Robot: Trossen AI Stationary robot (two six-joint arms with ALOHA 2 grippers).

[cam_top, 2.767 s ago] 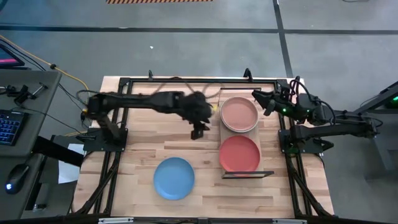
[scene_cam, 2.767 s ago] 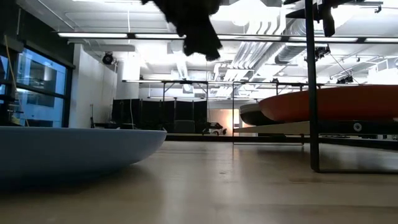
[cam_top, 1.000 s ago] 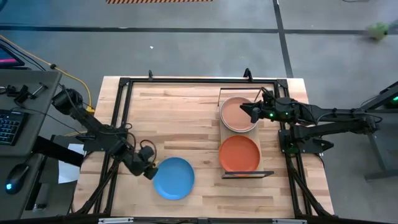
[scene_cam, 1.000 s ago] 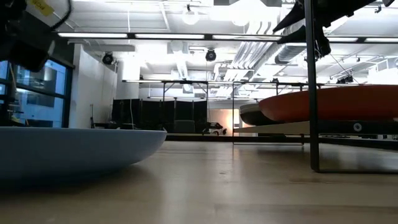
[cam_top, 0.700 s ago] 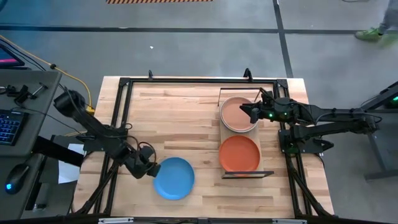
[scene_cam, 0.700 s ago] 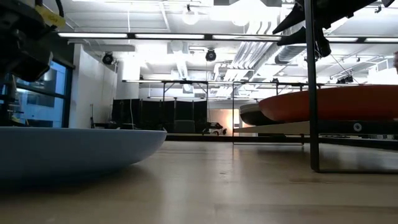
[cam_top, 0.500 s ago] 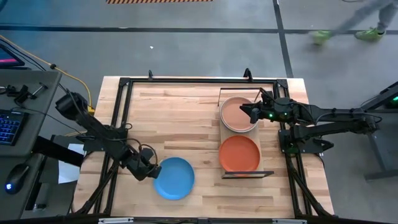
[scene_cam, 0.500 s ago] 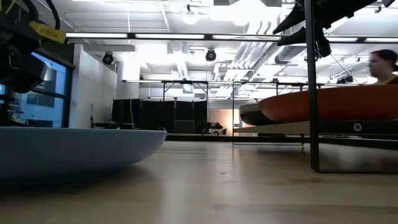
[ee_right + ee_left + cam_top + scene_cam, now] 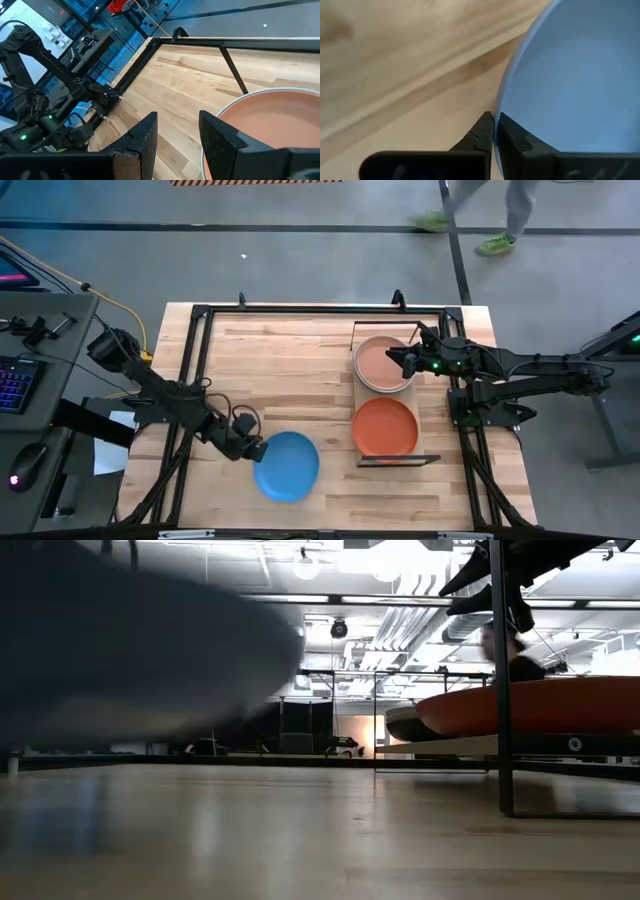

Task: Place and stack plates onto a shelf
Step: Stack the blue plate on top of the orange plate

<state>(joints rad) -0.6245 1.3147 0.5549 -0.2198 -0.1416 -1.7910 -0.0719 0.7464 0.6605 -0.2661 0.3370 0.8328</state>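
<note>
Bright blue plate (image 9: 288,465) now lifted, rim clamped between left gripper (image 9: 495,131) jaws, right gripper (image 9: 176,131) parted over salmon plate (image 9: 270,125)

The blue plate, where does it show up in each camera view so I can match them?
High view: blue plate, lower middle of the table, left gripper at its rim.
Low view: large blurred shape, upper left, off the tabletop.
Left wrist view: fills the right side.
Right wrist view: not in it.
Shared landmark: the left gripper pinching its rim.

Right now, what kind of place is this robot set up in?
Probably a robotics lab or industrial workspace: a butcher-block table on a grey concrete floor, a keyboard at a side desk, and exposed ceiling ducts under strip lights.
</note>
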